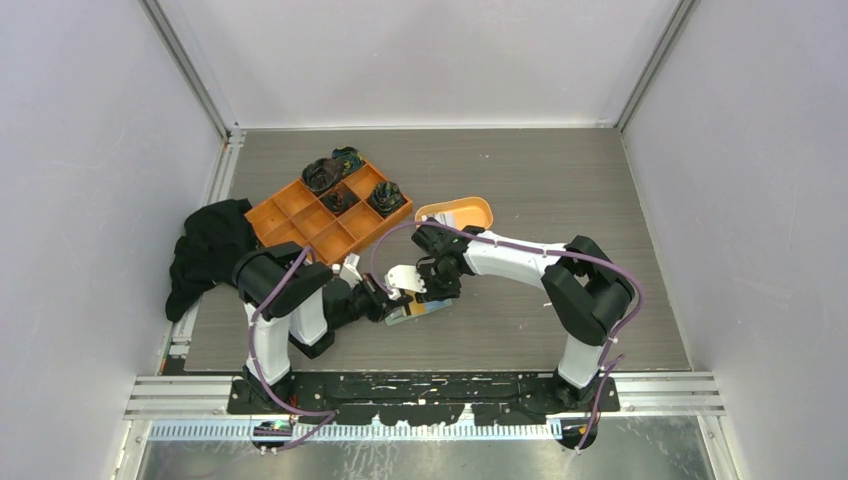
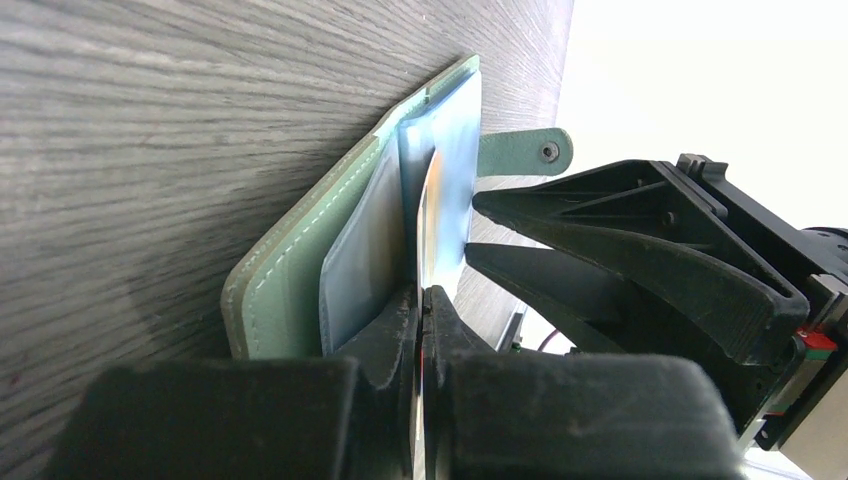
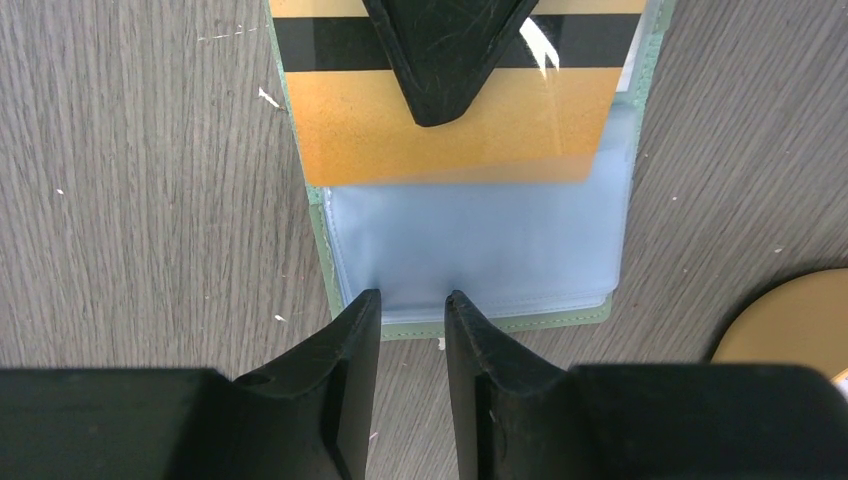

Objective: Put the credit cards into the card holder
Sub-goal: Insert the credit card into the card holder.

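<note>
The left gripper (image 2: 422,300) was clamped shut on a gold credit card (image 3: 450,120) with a black stripe. By my judgement the card's leading edge was only partly inside a glossy sleeve of the card holder (image 2: 290,270), which lay open on the table (image 1: 560,180) in front of the arms. The right gripper (image 3: 412,300) stood slightly apart, holding nothing, with its tips pressing on the sleeve's near edge. Bare tabletop flanked the holder, but the orange dish (image 1: 465,212) just beyond it, perhaps holding more cards, limited the room there.
</note>
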Controlling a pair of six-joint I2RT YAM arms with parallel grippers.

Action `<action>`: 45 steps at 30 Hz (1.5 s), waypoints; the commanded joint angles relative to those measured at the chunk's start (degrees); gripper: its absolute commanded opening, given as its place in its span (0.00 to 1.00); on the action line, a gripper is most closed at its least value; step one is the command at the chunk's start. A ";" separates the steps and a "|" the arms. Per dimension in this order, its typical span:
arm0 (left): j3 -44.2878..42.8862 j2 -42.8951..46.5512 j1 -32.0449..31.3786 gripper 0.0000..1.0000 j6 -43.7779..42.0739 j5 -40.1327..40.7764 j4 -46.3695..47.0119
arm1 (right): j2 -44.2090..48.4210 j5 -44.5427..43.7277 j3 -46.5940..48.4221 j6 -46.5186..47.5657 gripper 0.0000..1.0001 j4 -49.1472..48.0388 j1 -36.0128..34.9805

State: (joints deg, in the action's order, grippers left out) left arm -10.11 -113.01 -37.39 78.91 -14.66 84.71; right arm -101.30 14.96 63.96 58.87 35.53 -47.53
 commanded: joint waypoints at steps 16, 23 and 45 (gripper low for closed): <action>2.39 1.50 -1.38 0.00 1.02 7.65 -2.70 | -2.37 -1.25 0.02 1.08 0.35 0.15 -0.46; 2.03 1.30 -1.38 0.00 0.94 7.78 -2.70 | -2.50 -1.24 0.07 1.07 0.35 0.16 -0.55; -0.17 0.43 -6.41 0.00 1.77 13.16 -2.70 | -2.18 -0.97 0.36 0.44 0.36 0.07 -0.67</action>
State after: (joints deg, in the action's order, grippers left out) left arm -9.98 -111.85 -42.76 81.28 -3.84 84.33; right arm -101.62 14.41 64.42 58.83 36.01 -47.83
